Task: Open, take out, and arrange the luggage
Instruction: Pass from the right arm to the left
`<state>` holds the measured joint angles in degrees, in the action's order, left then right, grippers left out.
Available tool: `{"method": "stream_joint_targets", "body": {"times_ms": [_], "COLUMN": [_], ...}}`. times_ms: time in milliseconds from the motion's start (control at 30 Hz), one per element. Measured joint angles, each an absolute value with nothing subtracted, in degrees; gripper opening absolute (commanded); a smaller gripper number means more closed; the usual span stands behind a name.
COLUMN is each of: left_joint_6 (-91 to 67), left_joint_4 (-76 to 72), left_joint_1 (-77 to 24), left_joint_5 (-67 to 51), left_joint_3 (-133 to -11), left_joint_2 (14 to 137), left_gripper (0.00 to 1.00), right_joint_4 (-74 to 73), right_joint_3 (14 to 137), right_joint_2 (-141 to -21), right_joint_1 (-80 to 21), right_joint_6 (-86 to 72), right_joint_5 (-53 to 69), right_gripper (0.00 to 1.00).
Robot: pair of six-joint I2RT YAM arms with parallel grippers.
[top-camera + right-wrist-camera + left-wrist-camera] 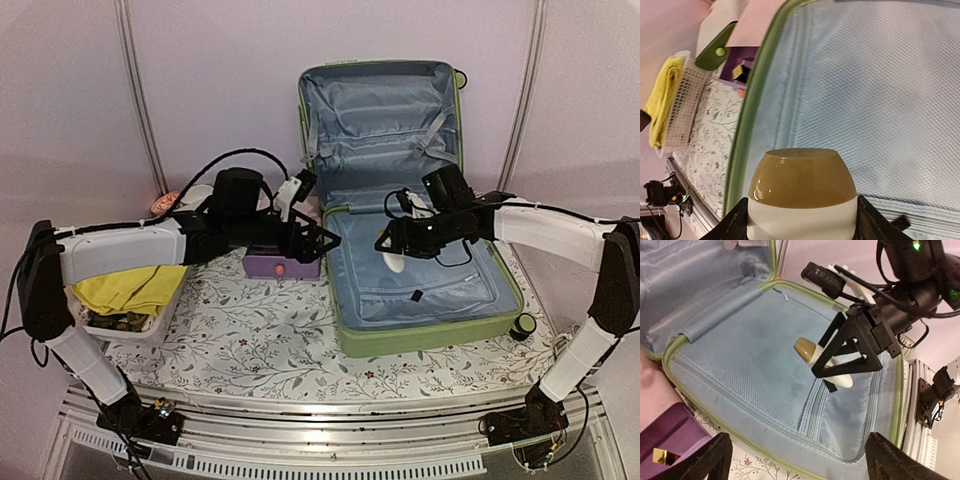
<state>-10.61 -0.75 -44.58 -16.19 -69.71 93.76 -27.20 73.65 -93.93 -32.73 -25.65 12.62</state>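
Observation:
The light-green luggage (430, 342) lies open on the table, its lid upright against the back wall and its grey-blue lining showing. My right gripper (393, 250) is over the left part of the base, shut on a white bottle with a tan cap (397, 264). The right wrist view shows the bottle (802, 200) gripped between both fingers, above the mesh lining (880, 90). My left gripper (315, 215) is open and empty by the luggage's left rim. In the left wrist view the bottle (822, 362) hangs over the lining (740, 355), beyond my left gripper (800, 465).
A purple box (282, 266) sits on the floral cloth just left of the luggage, under my left arm. A white perforated basket (130, 325) holding yellow cloth stands at the far left. A black wheel (524, 325) sticks out at the luggage's right front corner.

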Motion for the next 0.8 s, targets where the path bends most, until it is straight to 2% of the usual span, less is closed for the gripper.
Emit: {"method": "stream_joint_targets", "body": {"times_ms": [233,433,633,800], "left_joint_6": [-5.3,5.4,21.8,31.2], "left_joint_4": [-9.8,-14.7,-18.0,-18.1], "left_joint_1": [-38.4,-37.6,-37.6,-37.6], "left_joint_5": [-29.4,-38.5,-45.6,-47.7], "left_joint_3": [-63.8,-59.6,-55.9,-58.5], "left_joint_2": [88.3,87.4,86.8,87.8], "left_gripper": [0.94,0.93,0.95,0.94], "right_joint_4": [-23.6,-21.8,-20.9,-21.0], "right_joint_3": [73.7,73.7,73.7,73.7], "right_joint_2": [-92.1,-92.1,-92.1,-92.1], "right_joint_1": [-32.2,-31.6,-31.5,-31.5], "right_joint_6": [-19.6,-18.0,-18.0,-17.9], "right_joint_5": [32.4,46.1,54.2,57.5], "right_gripper": [0.53,0.53,0.53,0.53]}}
